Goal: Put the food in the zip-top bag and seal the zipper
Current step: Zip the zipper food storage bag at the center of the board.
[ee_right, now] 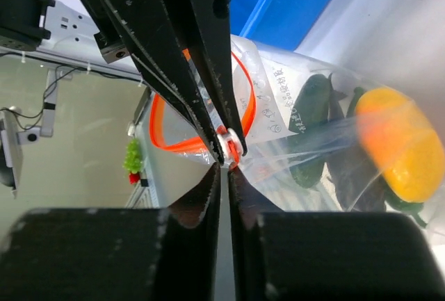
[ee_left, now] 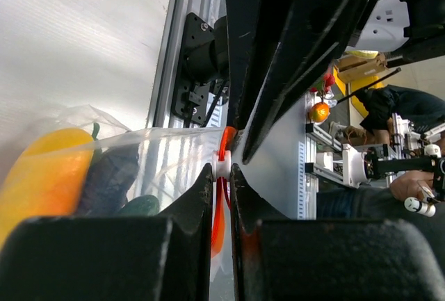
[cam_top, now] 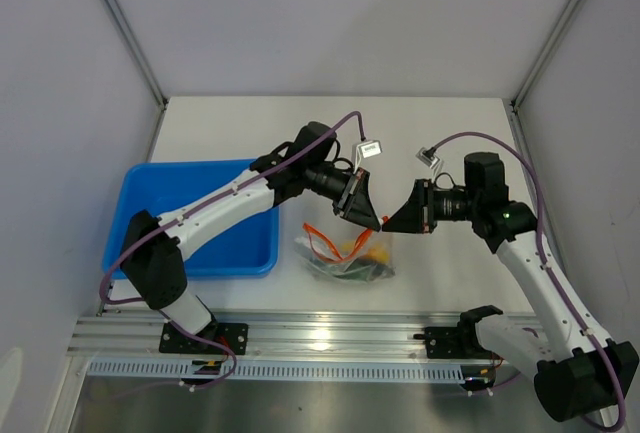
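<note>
Bright, even; glare on rail [cam_top: 330,337]; foregrounds blurred.

Pale walls [cam_top: 330,13] enclose a white table [cam_top: 440,133] fronted by aluminium rail [cam_top: 330,338].

Tray: a blue plastic tray [cam_top: 245,253] with low walls, on the left of the table.
Table: a flat white table top [cam_top: 440,273].
Rail: a shiny silver metal rail [cam_top: 330,338] along the near edge.
</note>
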Motion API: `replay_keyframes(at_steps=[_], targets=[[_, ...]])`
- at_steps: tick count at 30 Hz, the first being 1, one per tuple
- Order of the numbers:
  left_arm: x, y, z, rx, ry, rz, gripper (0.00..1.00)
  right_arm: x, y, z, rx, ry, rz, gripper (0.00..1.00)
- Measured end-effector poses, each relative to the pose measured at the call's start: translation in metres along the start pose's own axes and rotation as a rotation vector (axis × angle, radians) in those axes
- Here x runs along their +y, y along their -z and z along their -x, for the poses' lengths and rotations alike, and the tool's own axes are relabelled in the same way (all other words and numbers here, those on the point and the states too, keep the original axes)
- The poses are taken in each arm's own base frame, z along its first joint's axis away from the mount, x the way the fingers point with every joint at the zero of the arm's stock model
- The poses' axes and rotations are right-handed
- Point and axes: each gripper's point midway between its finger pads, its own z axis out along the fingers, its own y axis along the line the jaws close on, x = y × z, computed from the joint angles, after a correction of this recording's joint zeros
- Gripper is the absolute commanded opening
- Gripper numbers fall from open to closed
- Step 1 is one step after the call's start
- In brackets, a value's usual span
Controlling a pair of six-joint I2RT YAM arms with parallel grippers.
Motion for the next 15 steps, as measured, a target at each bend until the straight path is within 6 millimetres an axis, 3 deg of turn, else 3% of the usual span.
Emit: replay_keyframes(at_steps=[6,15], targets=[[-0.003,0.002,0.001,0.005,-0.007,-0.015,0.04,0.000,-0.002,0.001,0.012,-0.014,0.022,0.00],[0.000,0.002,0.000,0.006,-0.006,-0.013,0.04,-0.013,-0.002,0.006,-0.019,-0.035,-0.051,0.00]])
